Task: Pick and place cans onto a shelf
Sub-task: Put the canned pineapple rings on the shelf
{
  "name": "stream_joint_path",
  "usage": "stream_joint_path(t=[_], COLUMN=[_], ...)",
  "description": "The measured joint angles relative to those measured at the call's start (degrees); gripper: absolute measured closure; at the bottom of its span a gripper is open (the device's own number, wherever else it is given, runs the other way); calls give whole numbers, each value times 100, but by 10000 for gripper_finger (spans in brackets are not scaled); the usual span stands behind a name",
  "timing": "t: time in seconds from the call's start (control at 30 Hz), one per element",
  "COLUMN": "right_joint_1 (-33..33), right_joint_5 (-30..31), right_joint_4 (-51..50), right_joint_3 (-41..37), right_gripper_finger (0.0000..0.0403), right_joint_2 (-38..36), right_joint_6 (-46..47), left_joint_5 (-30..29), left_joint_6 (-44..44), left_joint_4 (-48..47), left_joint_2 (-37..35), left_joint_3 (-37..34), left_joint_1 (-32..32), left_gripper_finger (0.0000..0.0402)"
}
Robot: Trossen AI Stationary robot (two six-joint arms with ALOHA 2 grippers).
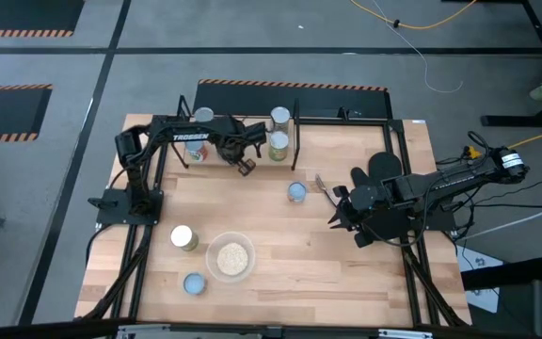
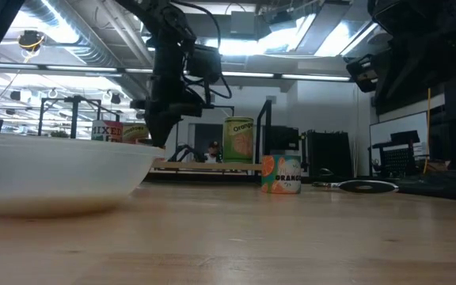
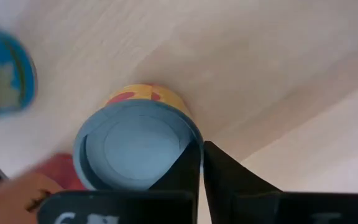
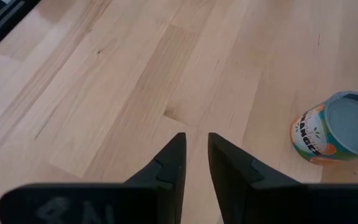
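— Starting big: wooden table [image 1: 346, 273], with the shelf [image 2: 212, 167] along its far edge. Anything up there already?

— Yes. Green-yellow can [image 2: 238, 140] upright on the board beside a black post, and two more cans off to one side, close to the left arm. Hard to say from above exactly where the board ends.

— And loose on the table?

— Clear bowl [image 1: 231, 256] of grain near the front. Just beside it, a pale-topped can [image 1: 183, 237] and a small blue-topped can [image 1: 194, 282]. Out in the middle, well apart from those, an orange-labelled can [image 1: 296, 192], upright.

— Arms next?

— Left gripper [image 1: 245, 168] up at the shelf end, fingers shut on the rim of a can. Seen through its wrist camera: a blue-lidded can [image 3: 138, 149], its rim between the fingers. Right gripper [image 4: 194, 140] low over bare wood toward the right side, fingers almost closed and empty, orange-labelled can ahead and off to one side.

— So which step?

— Probably placing a can: the left arm still has one by the rim, at the shelf. Only a judgement, though.

— Next move?

— Likely the left gripper sets its can on the shelf and lets go; after that, the orange-labelled can, nearest the right gripper. Calls for spreading the fingers first, swinging across to line up over the lid, then dropping straight down around the body. Worth keeping the approach square; a nudge from a closed finger could tip or roll it.
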Motion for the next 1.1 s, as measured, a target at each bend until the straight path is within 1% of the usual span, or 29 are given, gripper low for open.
stream_joint_path(t=[0.13, 0.27, 0.4, 0.87, 1.1], right_joint_1=[1, 0, 0, 2, 0], right_joint_5=[0, 0, 0, 0, 0], right_joint_4=[2, 2, 2, 2, 2], right_joint_3=[0, 0, 0, 0, 0], right_gripper_finger=[331, 331, 331, 331, 331], right_joint_2=[0, 0, 0, 0, 0], right_joint_6=[-18, -18, -18, -18, -17], left_joint_5=[240, 579, 794, 924, 885], left_joint_6=[-864, -1176, -1354, -2102, -2390], left_joint_4=[94, 331, 464, 470, 466], left_joint_2=[-11, -11, -11, 7, 8], left_joint_3=[4, 4, 7, 153, 153], left_joint_1=[225, 479, 655, 722, 722], left_gripper_finger=[398, 398, 399, 399, 376])
